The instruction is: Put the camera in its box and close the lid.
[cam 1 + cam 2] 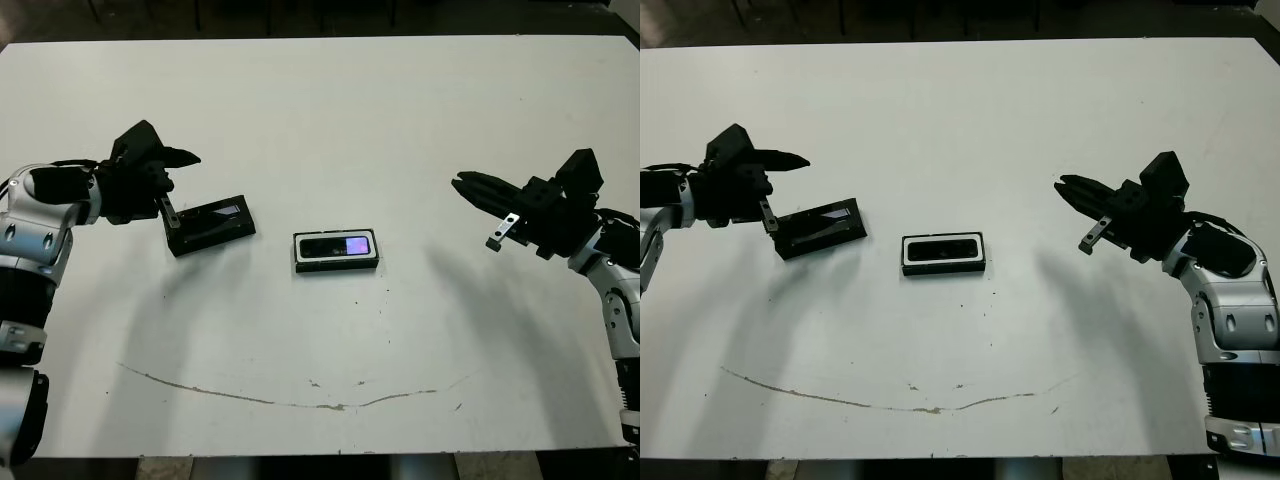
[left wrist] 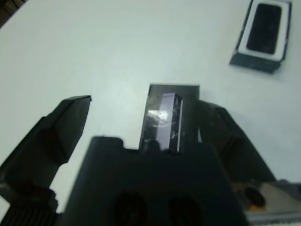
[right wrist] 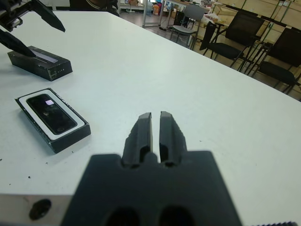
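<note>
The camera (image 1: 336, 246) lies screen-up inside the box (image 1: 298, 252), a white-lined black tray at the table's middle. The lid (image 1: 212, 225), a black slab with a silvery strip, rests on the table to the left of the box, separate from it. My left gripper (image 1: 178, 186) is open at the lid's left end. In the left wrist view the lid (image 2: 163, 117) lies between its spread fingers (image 2: 61, 127). My right gripper (image 1: 462, 183) hovers well to the right of the box, shut on nothing. The right wrist view shows its fingertips (image 3: 146, 117) close together.
A thin curved scuff line (image 1: 300, 400) marks the table near its front edge. Black chairs (image 3: 235, 33) stand beyond the far side of the table. White tabletop (image 1: 420, 330) spreads between the box and my right gripper.
</note>
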You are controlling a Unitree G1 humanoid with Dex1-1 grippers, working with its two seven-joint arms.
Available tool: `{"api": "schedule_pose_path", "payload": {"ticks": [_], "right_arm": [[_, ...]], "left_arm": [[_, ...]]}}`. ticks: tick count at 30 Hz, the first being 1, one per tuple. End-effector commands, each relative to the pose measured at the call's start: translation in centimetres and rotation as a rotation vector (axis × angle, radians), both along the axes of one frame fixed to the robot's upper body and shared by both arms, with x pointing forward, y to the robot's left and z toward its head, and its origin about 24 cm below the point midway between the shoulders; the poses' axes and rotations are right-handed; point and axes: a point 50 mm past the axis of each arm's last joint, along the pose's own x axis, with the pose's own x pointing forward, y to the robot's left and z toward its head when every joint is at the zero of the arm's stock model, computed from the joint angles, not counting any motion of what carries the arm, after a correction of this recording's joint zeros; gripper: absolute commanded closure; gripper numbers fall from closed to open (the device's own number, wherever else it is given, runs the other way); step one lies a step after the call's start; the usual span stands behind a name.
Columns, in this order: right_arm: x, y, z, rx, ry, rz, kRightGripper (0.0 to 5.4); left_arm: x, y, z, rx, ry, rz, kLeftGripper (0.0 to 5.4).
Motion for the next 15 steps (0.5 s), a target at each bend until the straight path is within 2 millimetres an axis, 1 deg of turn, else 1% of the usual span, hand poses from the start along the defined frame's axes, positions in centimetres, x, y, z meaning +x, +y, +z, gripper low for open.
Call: {"api": "schedule_pose_path", "payload": {"ticks": [1,7,10,15], "right_arm": [[-0.2,-0.7,-0.9,-0.01,0.032,-0.016,5.4],[0.0,-1.0,-1.7,0.063,0.038,0.028,5.4],[-0.1,-1.2,-2.0,0.058,0.032,0.027,5.4],[-0.2,-1.6,-2.2,0.029,0.029,-0.003,5.4]], "left_arm": [[0.2,0.4,-0.7,0.071,0.039,-0.009,0.02],[0.8,-0.4,-1.9,0.097,0.061,-0.063,0.02],[0.8,-0.4,-2.6,0.054,0.094,-0.061,0.02],[0.8,-0.2,-3.3,0.042,0.113,-0.079,0.02]]}}
